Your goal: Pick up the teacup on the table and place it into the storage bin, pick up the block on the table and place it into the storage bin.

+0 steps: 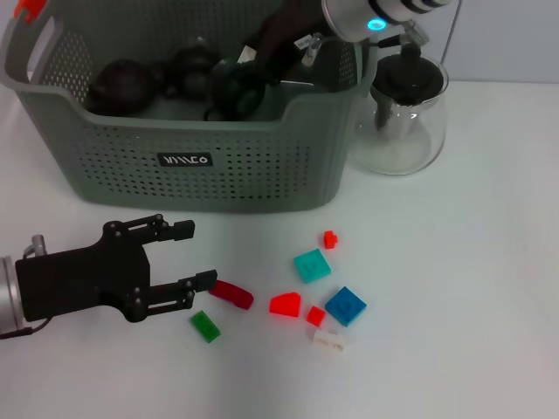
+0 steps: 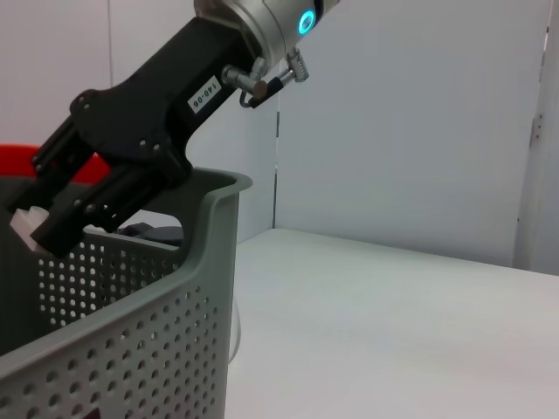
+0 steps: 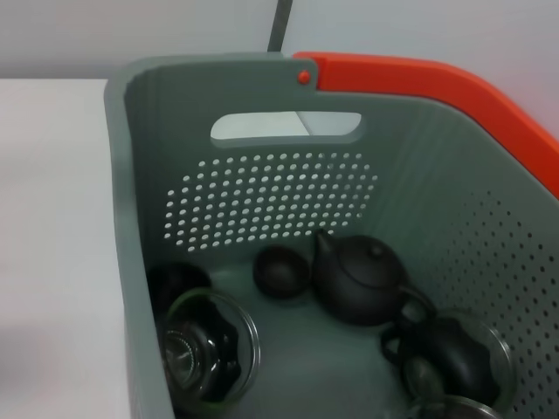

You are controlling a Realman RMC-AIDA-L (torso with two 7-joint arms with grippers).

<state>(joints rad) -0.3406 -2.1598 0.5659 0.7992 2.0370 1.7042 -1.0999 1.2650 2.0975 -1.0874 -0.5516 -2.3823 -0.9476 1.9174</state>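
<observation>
your left gripper (image 1: 194,255) is hovering, jaws wide apart, beside the red block (image 1: 231,294); your right gripper (image 2: 39,229) (jaws unclear) is reaching into the bin (image 1: 218,179), cup hidden.

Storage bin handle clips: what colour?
Orange-red, on the grey-green storage bin; handle clip clearest in the right wrist view.

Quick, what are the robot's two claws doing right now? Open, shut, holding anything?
Left gripper: open, empty, low over the white table beside a dark red block.
Right gripper: over the grey-green perforated storage bin, shut on a small white block.
</observation>
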